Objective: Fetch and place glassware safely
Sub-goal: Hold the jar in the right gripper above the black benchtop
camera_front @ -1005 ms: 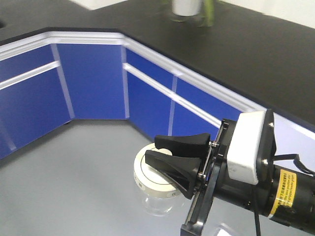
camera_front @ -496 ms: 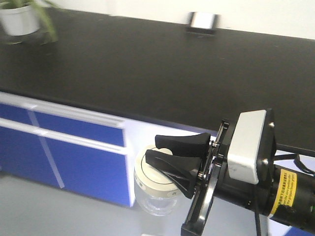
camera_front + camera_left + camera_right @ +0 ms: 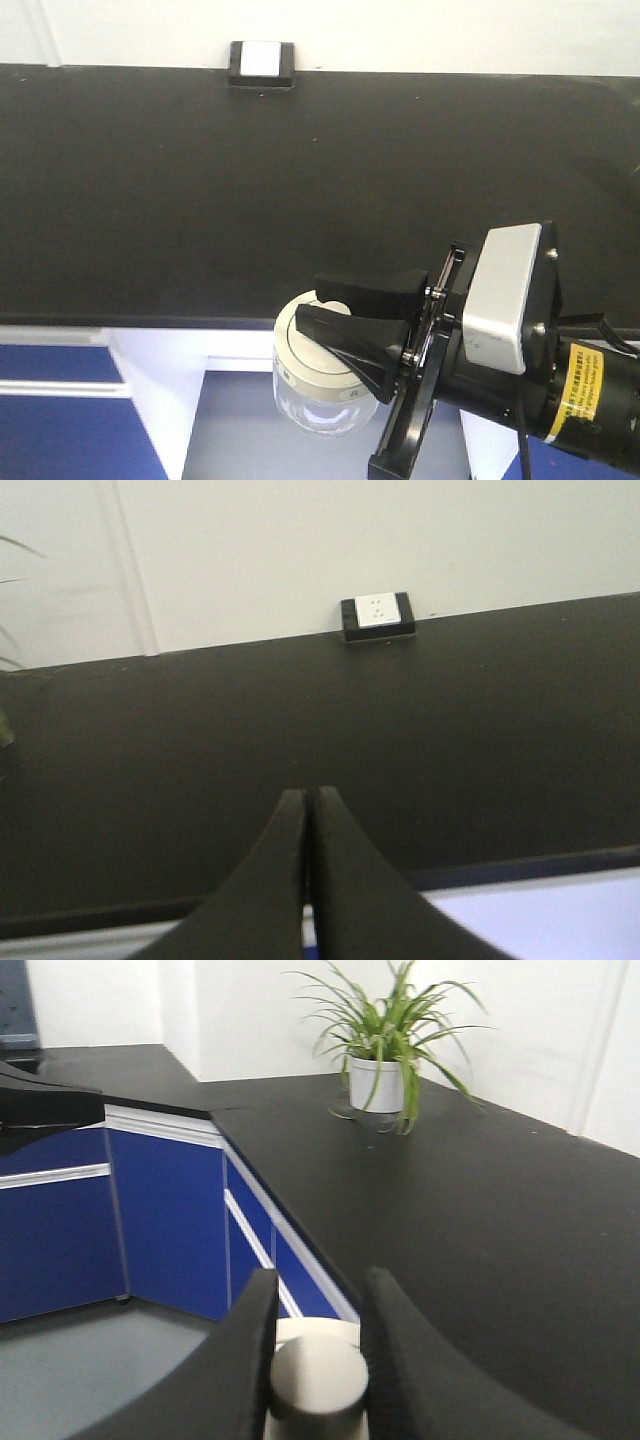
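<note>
The glassware is a small squat clear jar with a cream-white lid. It hangs in the air just in front of the black counter's edge. My right gripper is shut on the knob at the lid's centre, one black finger on each side. In the right wrist view the knob fills the gap between the fingers, and the lid's rim shows beyond it. My left gripper faces the counter, its fingers pressed together with nothing between them.
A wide black countertop runs across ahead, with a wall socket box at its back edge. Blue cabinet fronts stand below the counter. A potted plant stands on the counter's corner section. The floor is grey.
The whole front view has swung: the blue cabinets and the plant slid off to the left, and the counter with the socket now faces me squarely. The jar stays held the same way.
</note>
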Controlling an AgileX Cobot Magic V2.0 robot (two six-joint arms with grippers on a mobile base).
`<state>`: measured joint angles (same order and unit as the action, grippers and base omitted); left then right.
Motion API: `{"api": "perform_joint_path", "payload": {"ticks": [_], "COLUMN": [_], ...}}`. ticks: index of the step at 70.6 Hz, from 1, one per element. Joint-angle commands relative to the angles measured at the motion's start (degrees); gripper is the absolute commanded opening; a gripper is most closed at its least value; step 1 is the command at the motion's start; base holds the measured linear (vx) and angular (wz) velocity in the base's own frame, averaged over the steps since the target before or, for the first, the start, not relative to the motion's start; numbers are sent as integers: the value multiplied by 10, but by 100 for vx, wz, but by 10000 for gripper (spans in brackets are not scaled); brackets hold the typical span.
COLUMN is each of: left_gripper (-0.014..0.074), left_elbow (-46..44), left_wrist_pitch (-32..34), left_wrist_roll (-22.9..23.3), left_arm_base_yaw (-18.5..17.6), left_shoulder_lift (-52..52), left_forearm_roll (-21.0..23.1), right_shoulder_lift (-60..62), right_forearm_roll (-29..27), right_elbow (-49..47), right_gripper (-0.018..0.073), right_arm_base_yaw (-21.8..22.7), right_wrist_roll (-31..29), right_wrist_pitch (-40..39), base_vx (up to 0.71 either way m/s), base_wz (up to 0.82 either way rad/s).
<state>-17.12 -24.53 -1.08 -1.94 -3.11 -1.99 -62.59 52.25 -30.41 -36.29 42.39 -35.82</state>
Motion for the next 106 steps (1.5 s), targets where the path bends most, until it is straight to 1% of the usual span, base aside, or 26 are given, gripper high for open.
{"api": "perform_joint_path", "payload": {"ticks": [1,54,106], "left_gripper": [-7,-7,-7], "left_elbow": [-14,-14,-14], "left_wrist_pitch": [39,39,39], "left_wrist_roll": [2,2,2], "left_arm_base_yaw": [-1,-1,-1], "left_shoulder_lift": [-6,-6,-6], "left_forearm_roll": [2,2,2], "right_shoulder_lift": [10,10,10], "right_forearm_roll": [-23,-23,-23], "right_elbow": [-17,-17,-17], "right_gripper": [-1,-1,-1], "right_arm_base_yaw": [0,0,0], "right_wrist_roll": [-3,-3,-3], "right_wrist_pitch": [-43,-43,-43], "base_vx": [23,22,8], "base_wz": [-23,-3,0]}}
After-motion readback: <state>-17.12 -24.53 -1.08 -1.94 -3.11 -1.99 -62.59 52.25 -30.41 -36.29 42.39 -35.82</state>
